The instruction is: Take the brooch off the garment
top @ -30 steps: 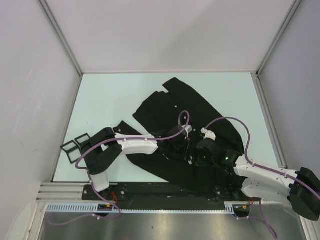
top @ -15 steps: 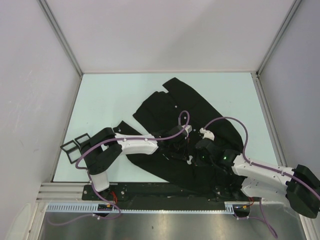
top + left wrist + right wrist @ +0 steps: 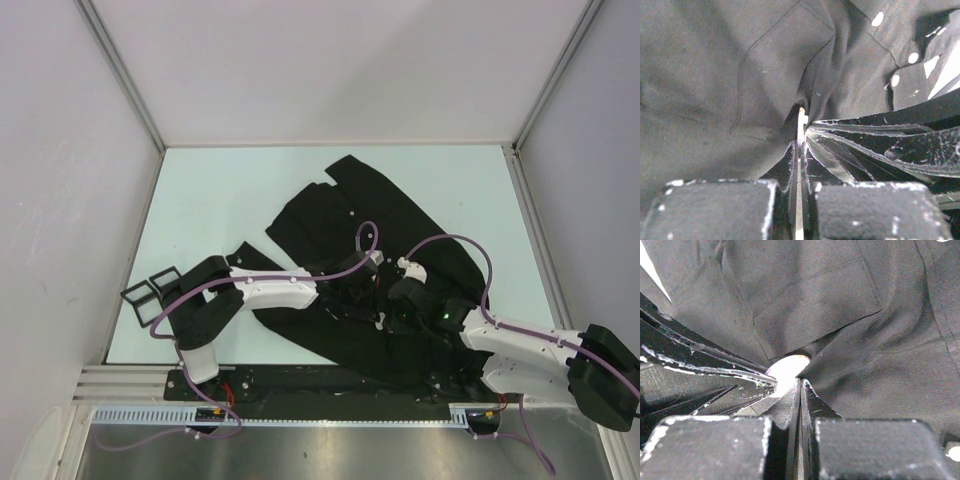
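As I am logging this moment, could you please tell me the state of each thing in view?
shirt: lying rumpled on the table, bunched where the tools meet.
brooch: still on the shirt.
left tool: shut on the brooch.
right tool: shut on shirt cloth beside it.

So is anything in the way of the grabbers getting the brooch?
Nothing visible. The left gripper is shut right on the white brooch, and the right gripper pinches the garment beside it.

Black shirt (image 3: 220,200) under the left gripper (image 3: 368,298); two black square frames (image 3: 150,293) well to its left; slotted rail (image 3: 330,424) behind it; grey walls (image 3: 330,70) beyond.
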Robot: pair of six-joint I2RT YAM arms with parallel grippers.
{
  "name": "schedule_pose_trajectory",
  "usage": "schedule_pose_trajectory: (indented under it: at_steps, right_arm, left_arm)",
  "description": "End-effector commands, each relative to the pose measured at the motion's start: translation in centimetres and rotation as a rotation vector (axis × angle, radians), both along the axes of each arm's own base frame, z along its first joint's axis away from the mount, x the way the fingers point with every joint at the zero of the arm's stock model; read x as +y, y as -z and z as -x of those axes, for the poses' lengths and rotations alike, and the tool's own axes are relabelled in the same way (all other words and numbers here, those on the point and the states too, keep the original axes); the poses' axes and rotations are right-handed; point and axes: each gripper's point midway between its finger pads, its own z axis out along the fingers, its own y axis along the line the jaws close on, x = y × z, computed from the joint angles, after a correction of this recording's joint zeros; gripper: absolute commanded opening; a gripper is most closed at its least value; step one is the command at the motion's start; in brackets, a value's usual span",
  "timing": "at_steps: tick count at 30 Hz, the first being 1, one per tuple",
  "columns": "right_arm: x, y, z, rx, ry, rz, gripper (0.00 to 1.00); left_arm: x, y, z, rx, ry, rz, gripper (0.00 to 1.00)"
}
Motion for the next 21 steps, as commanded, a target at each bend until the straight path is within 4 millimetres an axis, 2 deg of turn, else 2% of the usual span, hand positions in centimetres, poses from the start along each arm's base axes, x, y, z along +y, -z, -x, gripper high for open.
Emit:
schedule_pose_trajectory:
  at_steps: [1,6,11,21]
  right_arm:
    - [0.2,-0.3,-0.7,-0.028,0.046,-0.012,0.0]
    - [-0.7,-0.4,-0.6,-0.029,0.108,0.002,0.0]
    - [-0.8,-0.3,-0.5,-0.024,0.133,-0.018,0.0]
    - [0.6,-0.4,-0.2,-0.018,0.092,-0.075,0.0]
  left_arm:
    - [-1.0,-1.6,-0.1,0.012,-0.047,0.017,0.0]
    - [-0.7,-1.3,-0.1,0.036,-0.088,-0.002,0.0]
    - [-0.7,-1.3,0.1,0.046,-0.106,0.003,0.0]
    - [-1.3,-1.3,0.6,0.059,-0.103,0.022,0.0]
